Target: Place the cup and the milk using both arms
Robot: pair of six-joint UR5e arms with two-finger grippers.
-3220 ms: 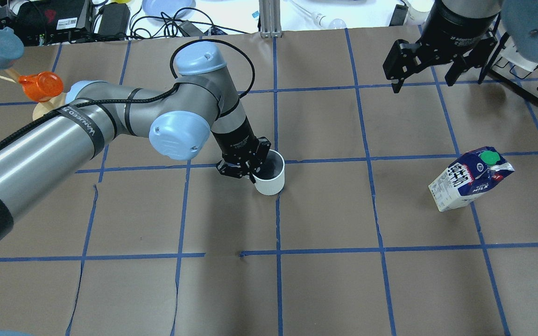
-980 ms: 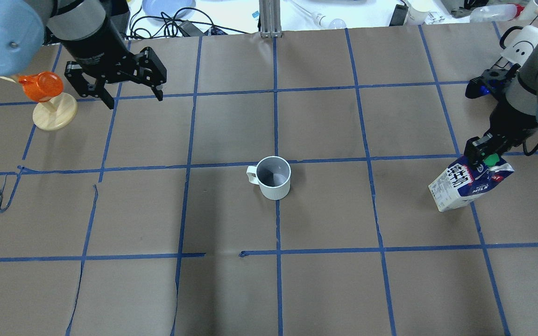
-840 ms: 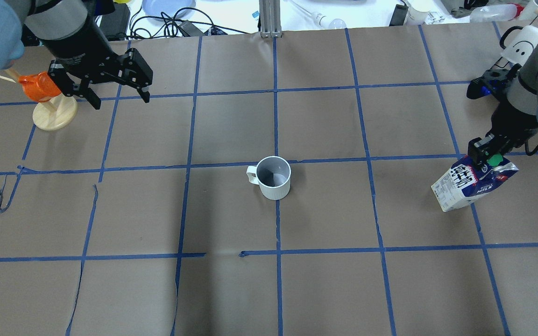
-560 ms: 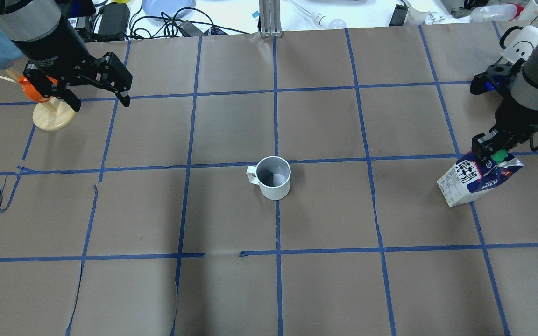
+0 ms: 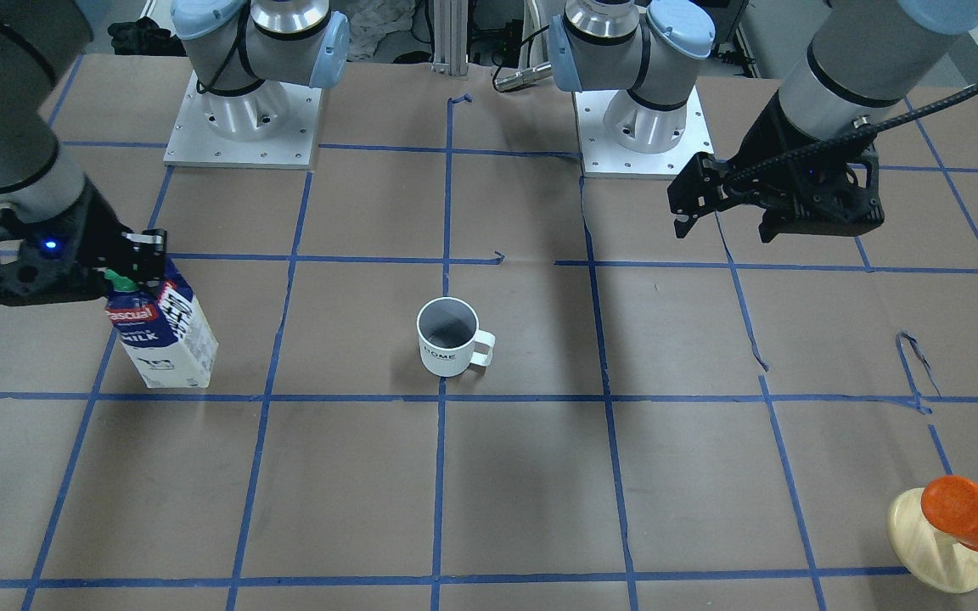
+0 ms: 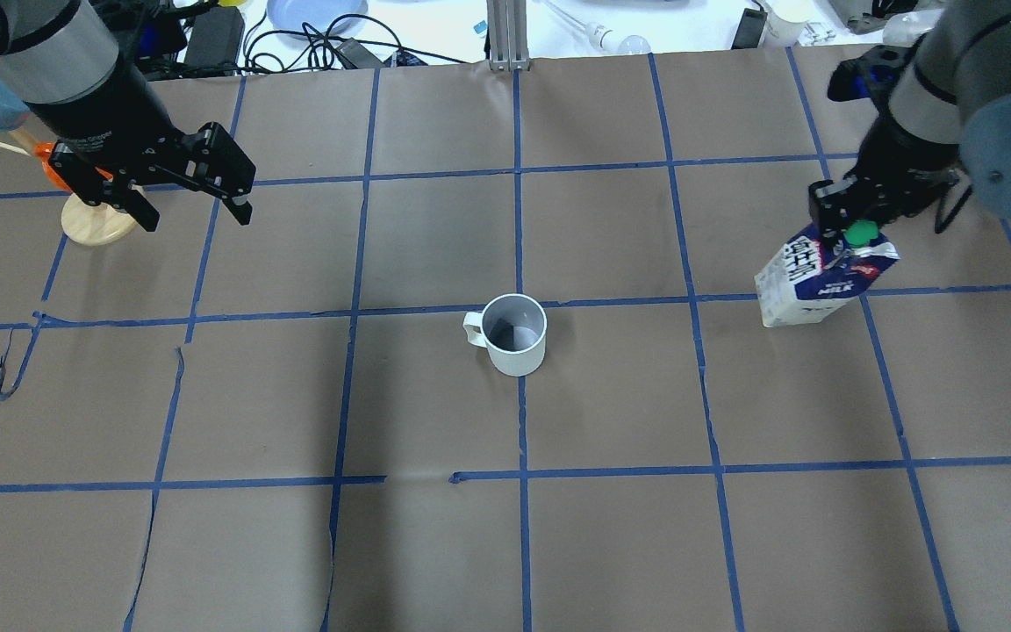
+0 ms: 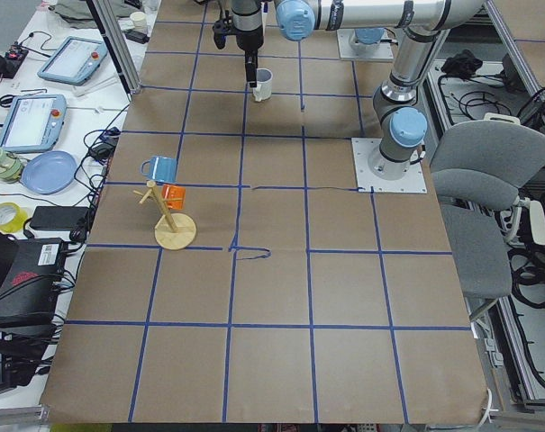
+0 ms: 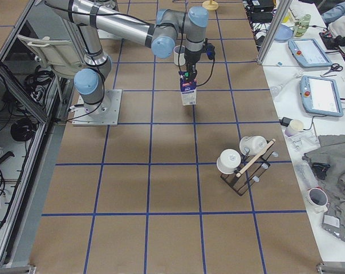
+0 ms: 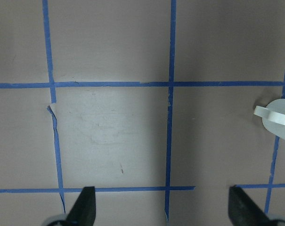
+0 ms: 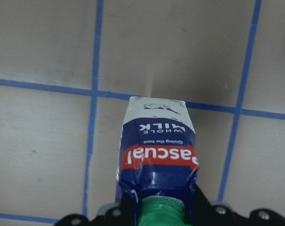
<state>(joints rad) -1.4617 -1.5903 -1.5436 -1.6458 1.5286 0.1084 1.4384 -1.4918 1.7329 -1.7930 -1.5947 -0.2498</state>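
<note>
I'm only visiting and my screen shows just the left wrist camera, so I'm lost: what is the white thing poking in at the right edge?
Observer: That is the cup, a white mug with "HOME" on its side, standing upright near the middle of the table.
Visitor: Is anything beside the tool I'm looking through?
Observer: Yes. The left tool hangs open, and on its side away from the cup an orange cup sits on a wooden stand.
Visitor: And the other arm?
Observer: The right tool is shut on the top of the milk.
</note>
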